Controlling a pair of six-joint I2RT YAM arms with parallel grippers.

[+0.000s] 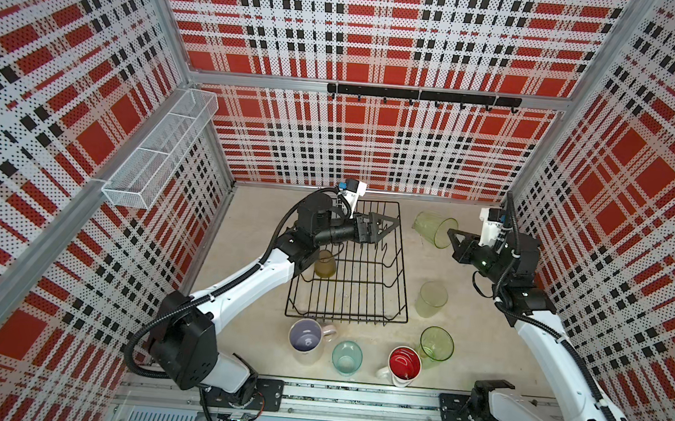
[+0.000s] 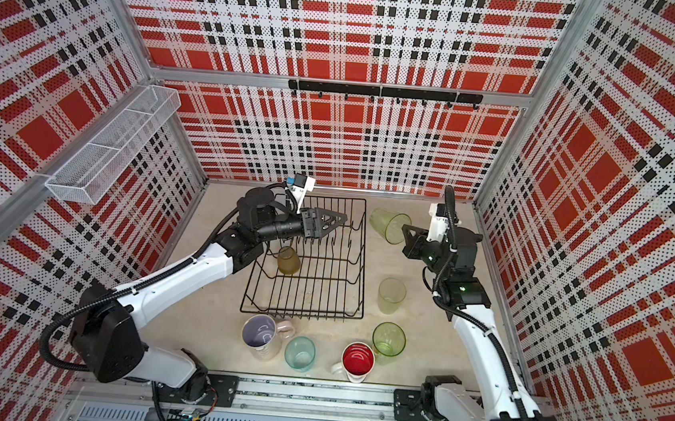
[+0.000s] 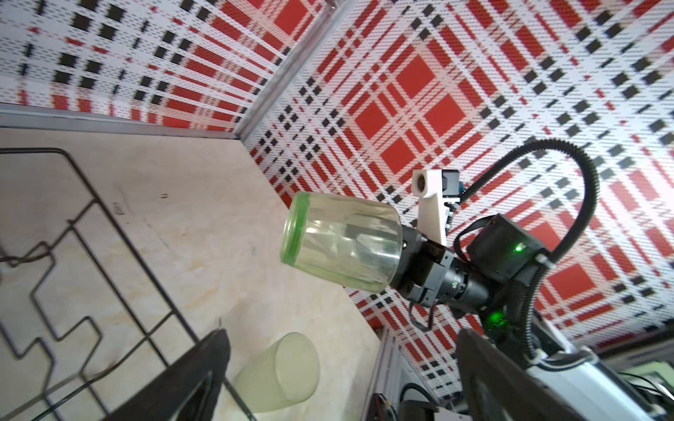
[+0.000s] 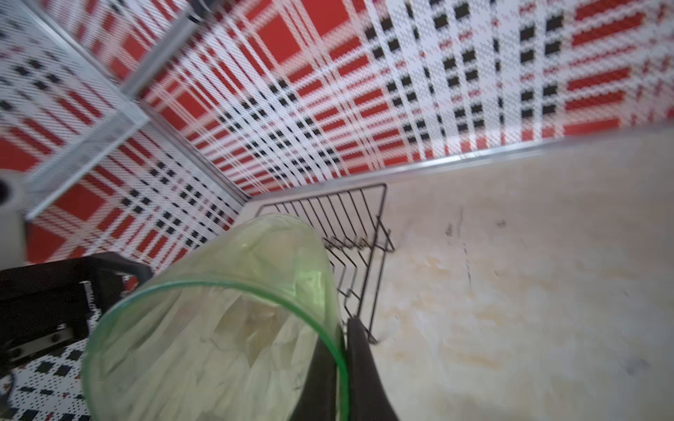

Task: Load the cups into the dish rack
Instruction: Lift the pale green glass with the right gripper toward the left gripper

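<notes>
Right gripper point(image 4: 341, 350): clamped shut on the rim of a clear green tumbler point(image 4: 219, 310), one finger inside the mouth and one outside.
Tumbler: held clear of the table point(image 4: 510, 291) and tipped nearly on its side. Its long axis runs straight out from the jaws, base leading.
Dish rack point(image 1: 362, 293): just beyond that base, near but apart, with its side wall facing the tumbler.
Left gripper point(image 1: 389, 223): farther on, over the rack, spread wide and empty.
Judgement: the left arm is nearer the rack; the load goes forward to the left gripper.
</notes>
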